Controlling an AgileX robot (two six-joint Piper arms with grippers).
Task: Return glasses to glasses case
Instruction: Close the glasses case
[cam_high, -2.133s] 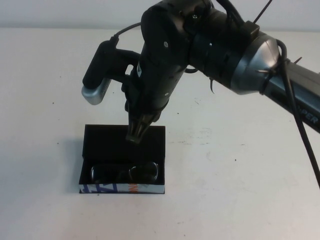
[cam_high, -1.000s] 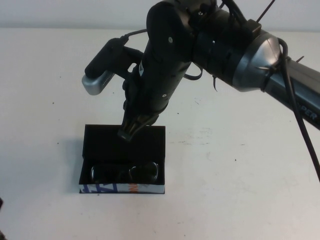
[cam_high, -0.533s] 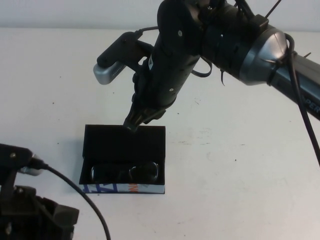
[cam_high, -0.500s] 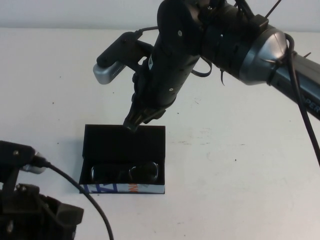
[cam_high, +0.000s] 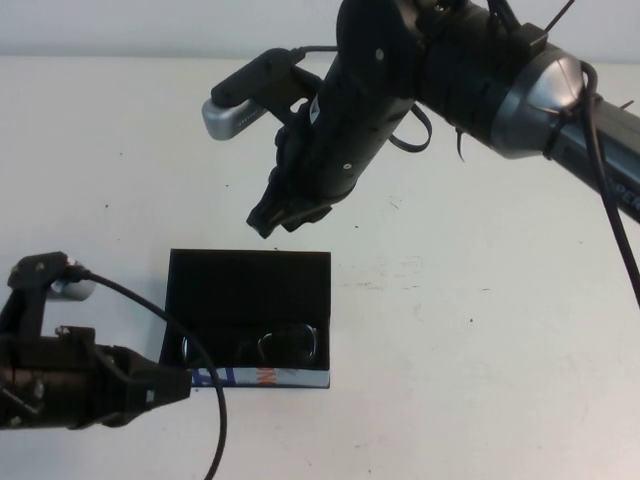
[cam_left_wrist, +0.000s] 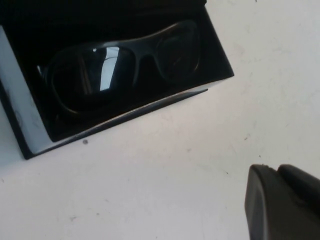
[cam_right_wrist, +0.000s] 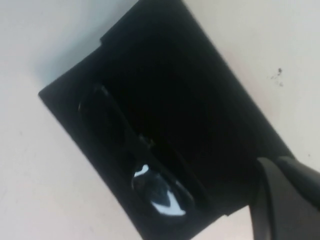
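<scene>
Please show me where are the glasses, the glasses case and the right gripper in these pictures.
glasses (cam_high: 255, 347): high view, on the bridge between the lenses.
glasses case (cam_high: 250, 285): high view, on the open lid's black lining.
right gripper (cam_high: 268, 217): high view, at its fingertips, above the table beyond the case.

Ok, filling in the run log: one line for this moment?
glasses: inside glasses case | case: lid open | right gripper: above case, shut, empty | left gripper: beside case's left front corner
</scene>
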